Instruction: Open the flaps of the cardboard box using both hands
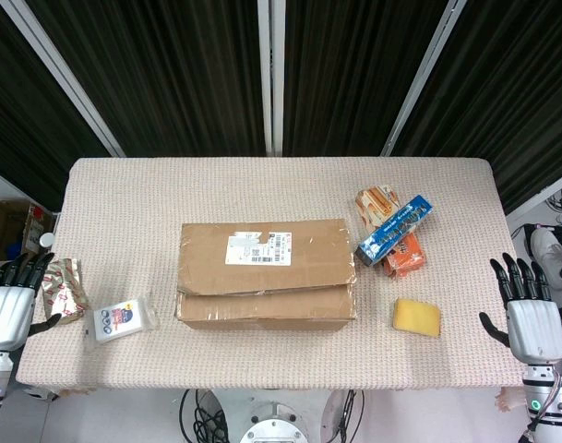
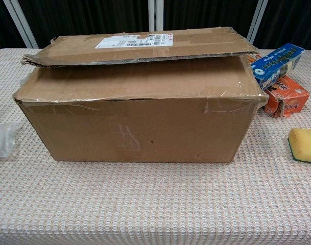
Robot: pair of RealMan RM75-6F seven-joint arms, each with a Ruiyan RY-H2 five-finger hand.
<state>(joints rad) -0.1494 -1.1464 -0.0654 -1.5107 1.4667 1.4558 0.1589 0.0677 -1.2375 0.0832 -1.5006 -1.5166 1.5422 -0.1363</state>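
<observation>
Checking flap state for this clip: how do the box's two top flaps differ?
The far flap carries a white shipping label; the near flap is plain. The far flap overlaps on top with its edge lifted; the near flap lies flat beneath. Both are closed brown cardboard with tape remnants, and neither hand touches them.

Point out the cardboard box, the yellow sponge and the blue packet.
cardboard box [image 2: 140, 130], chest view, front wall.
yellow sponge [image 1: 417, 317], head view, top face.
blue packet [image 1: 396, 230], head view, middle of its upper side.
</observation>
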